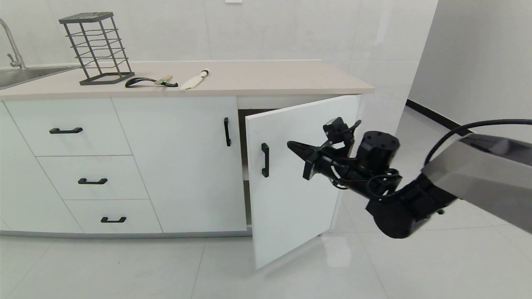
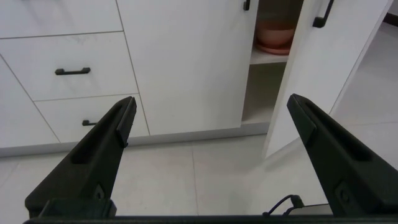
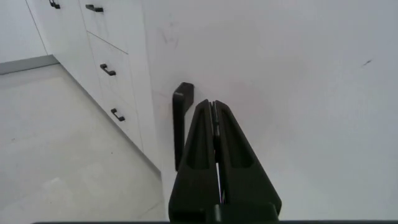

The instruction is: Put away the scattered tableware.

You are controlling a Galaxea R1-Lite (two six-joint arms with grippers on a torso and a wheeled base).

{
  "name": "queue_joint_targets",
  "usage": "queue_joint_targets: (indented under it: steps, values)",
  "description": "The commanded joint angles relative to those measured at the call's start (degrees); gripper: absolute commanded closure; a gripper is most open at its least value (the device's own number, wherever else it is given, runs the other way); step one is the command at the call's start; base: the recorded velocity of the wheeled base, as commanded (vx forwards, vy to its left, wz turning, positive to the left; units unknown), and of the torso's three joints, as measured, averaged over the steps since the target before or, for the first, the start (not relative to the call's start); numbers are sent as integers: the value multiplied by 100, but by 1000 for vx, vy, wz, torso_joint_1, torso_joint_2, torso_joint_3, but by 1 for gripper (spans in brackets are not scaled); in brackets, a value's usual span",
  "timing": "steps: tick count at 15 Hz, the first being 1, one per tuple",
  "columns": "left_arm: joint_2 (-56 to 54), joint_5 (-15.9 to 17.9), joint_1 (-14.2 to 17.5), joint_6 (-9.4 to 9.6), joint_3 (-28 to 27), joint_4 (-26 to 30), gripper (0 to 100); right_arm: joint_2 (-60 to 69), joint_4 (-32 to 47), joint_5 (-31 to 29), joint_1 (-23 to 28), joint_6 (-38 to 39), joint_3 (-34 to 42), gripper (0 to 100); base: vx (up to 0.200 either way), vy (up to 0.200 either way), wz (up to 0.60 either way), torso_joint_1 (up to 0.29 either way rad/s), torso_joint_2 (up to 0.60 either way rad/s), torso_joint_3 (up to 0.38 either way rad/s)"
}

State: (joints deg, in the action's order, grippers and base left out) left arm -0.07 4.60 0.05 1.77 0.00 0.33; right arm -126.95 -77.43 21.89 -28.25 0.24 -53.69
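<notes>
Tableware: a black curved spoon, a small wooden-handled utensil and a white flat utensil are laid in a row on the beige tabletop. The spoon is nearest the black wire rack, with the wooden-handled piece touching or overlapping it.
Sink: a steel sink is set into the tabletop to the left of the rack.
Cabinet: the white cabinet door is swung partly open; a pink bowl is seen on the shelf inside.
Right gripper: the right gripper is closed with nothing between its fingers and is held in front of the open door, just beside the door's black bar handle – contact cannot be judged.
Left gripper: the left gripper is spread wide and holds nothing – it is held low over the pale tiled floor, facing the drawers and the open cabinet.
</notes>
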Motion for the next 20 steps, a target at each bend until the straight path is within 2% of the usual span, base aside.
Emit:
queue_joint_targets:
  steps: [1,3,4,5,6,7,8,12,17,18,20]
  values:
    - [7,-3,4,-1,0,2,0,3027,-211,-54,364,-7,2618,100,0,0,0,0,0,0]
    - [7,-3,4,8,0,2,0,4381,-193,-62,882,-7,3734,100,0,0,0,0,0,0]
    - [7,-3,4,-1,0,2,0,5427,-132,-54,1664,-7,4551,100,200,0,0,2,2,-2]
    - [7,-3,-5,-1,0,2,0,6165,-52,17,2288,-7,5035,100,200,0,0,-7,-2,2]
    - [7,6,4,8,0,2,0,6736,9,96,2587,-7,5325,100,200,0,0,-7,2,2]
    - [7,6,4,17,0,2,0,7624,457,175,2745,11,5369,100,200,0,0,-12,2,7]
    - [7,-3,-5,-1,0,2,0,8433,1064,184,2754,46,5369,100,200,0,0,-2,2,-2]
    - [7,6,-5,8,0,2,0,11025,4368,184,2772,-16,5369,100,150,50,0,2,1,0]
    - [7,6,4,-1,0,2,0,12695,6399,157,2825,-112,5369,100,0,200,0,2,3,6]
    - [7,6,4,-1,0,2,0,12695,6539,122,2833,-95,5369,100,0,200,0,2,2,2]
    - [7,-3,4,-1,0,2,0,12695,7190,-520,2833,-77,5369,100,0,0,0,0,0,0]
